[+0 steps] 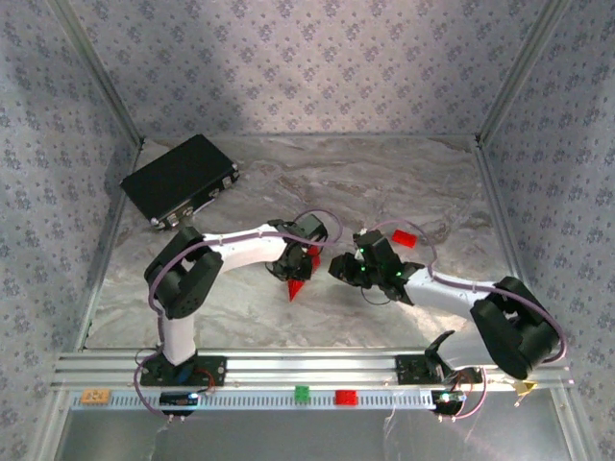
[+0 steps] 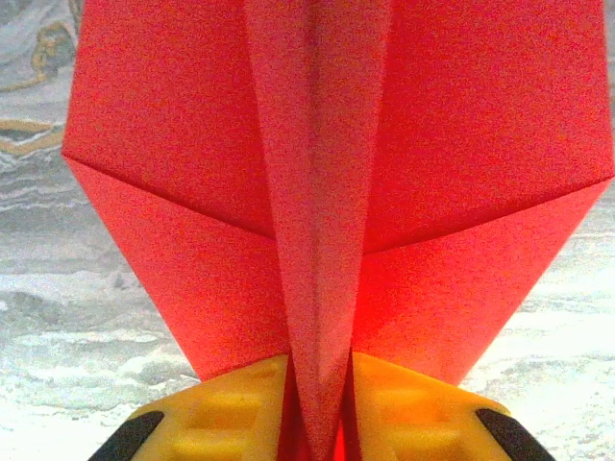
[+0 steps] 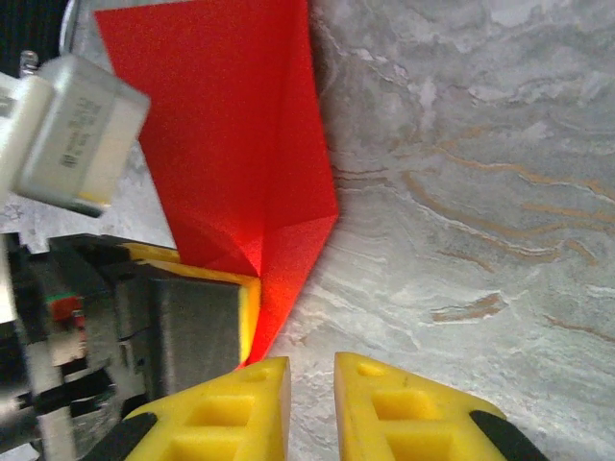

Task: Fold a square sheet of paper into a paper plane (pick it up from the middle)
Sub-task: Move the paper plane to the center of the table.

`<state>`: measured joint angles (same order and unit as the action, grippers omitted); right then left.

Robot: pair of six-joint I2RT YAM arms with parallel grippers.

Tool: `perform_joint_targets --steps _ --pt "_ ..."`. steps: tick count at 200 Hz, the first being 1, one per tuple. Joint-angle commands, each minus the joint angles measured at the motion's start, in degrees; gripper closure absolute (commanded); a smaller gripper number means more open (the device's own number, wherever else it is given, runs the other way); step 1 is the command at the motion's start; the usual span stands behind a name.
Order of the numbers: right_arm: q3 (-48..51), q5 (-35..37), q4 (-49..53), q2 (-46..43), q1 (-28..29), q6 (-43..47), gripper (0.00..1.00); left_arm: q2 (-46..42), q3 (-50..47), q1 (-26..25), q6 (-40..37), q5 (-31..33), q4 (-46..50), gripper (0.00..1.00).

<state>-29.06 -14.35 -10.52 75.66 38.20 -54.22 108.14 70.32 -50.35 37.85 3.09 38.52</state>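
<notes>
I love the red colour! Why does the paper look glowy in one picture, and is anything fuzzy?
Left wrist view: the folded red paper sits very close, grainy, glowing orange-pink just above the left end effector, which pinches it. Right wrist view: the white part at the left edge is blurred; the marble table is sharp. Top external view: a bright patch lights the near right tabletop.

paper plane [image 1: 298,286] 1 | box [image 1: 181,179] 1 | red blocks [image 1: 404,237] [image 1: 345,397] 2 | green block [image 1: 302,392] 1

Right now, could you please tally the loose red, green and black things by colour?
Red: 3, folded thin red paper, small red table block, small red rail block
Green: 1, small green rail block
Black: 1, flat black box
Total: 5
</notes>
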Motion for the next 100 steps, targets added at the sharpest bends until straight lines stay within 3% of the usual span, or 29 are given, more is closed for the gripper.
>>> perform_joint_targets --steps 1,100 --pt "1.21 -0.31 1.94 -2.47 -0.77 0.72 0.80 3.57 1.56 -1.00 3.60 3.61 3.59 0.80" --pt "6.02 -3.50 5.19 -10.94 -6.87 2.43 0.78 6.30 4.21 -2.58 9.66 2.31 3.01 0.72"
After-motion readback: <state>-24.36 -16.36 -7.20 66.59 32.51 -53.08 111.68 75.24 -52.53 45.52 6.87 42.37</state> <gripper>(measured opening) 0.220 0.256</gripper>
